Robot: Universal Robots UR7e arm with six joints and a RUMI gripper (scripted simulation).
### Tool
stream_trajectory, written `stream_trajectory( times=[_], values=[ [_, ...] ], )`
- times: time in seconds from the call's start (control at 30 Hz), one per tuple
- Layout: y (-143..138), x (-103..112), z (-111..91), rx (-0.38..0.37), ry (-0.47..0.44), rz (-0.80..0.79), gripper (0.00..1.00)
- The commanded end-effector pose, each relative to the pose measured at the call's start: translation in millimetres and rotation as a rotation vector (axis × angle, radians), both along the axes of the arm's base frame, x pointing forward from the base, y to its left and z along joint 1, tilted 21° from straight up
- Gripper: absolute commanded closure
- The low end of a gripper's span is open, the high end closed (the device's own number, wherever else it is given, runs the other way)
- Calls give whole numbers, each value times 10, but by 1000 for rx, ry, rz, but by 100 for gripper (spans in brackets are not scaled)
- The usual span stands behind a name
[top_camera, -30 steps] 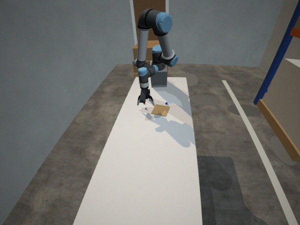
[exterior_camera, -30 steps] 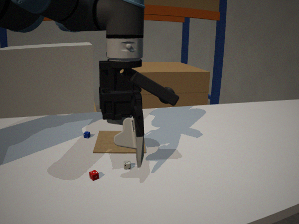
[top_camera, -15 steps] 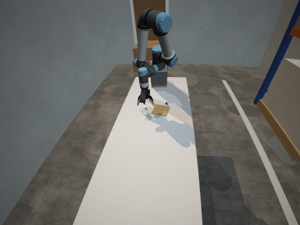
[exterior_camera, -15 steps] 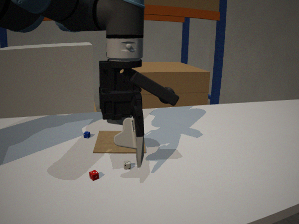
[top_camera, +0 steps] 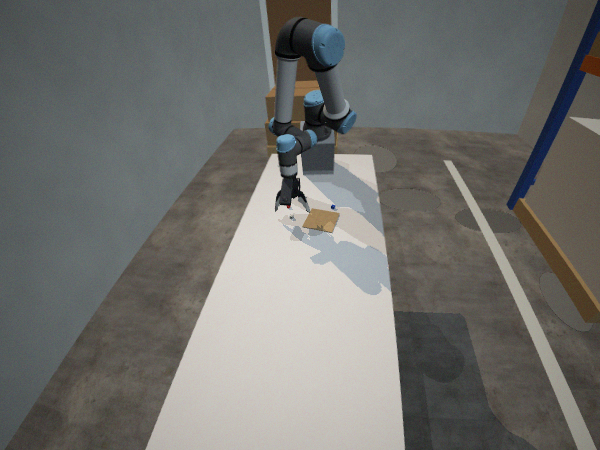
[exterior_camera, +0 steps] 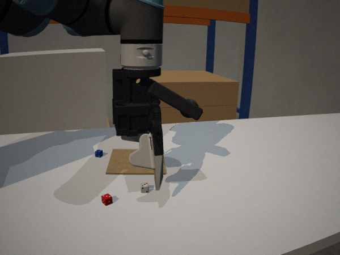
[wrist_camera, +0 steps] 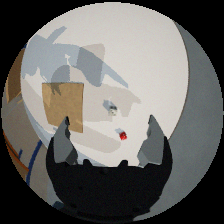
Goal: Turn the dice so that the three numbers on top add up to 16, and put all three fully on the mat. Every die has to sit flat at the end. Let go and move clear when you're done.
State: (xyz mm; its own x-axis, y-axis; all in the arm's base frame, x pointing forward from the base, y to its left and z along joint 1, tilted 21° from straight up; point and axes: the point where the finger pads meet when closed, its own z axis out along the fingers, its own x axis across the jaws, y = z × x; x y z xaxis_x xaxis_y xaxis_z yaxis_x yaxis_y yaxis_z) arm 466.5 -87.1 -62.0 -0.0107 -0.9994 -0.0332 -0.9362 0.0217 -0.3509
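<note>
Your arm (top_camera: pixel 287 90) (exterior_camera: pixel 136 22) has dark grey joints, light grey tubes and rounded blue caps. Relative to the wrist ring (top_camera: pixel 288 170) (exterior_camera: pixel 141 55), pale with a small round boss, the gripper (top_camera: pixel 292 207) (exterior_camera: pixel 157 170) (wrist_camera: pixel 108 116) below is black and angular, with grey, tapered fingertips.

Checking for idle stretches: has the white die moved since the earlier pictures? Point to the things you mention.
No; in the exterior view the white die (top_camera: pixel 292 217) (exterior_camera: pixel 144 187) (wrist_camera: pixel 113 111) sits at the same place before the mat (top_camera: pixel 321 220) (exterior_camera: pixel 119 165) (wrist_camera: pixel 62 102).
</note>
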Motion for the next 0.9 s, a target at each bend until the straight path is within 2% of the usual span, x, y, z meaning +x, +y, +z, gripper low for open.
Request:
stream_trajectory(
  times=[0.0,0.33,0.87],
  values=[
    [47,-17,-2,-1,-1,0,0],
    [316,-125,-35,-1,-1,0,0],
    [1123,-448,-134,-1,-1,0,0]
  ],
)
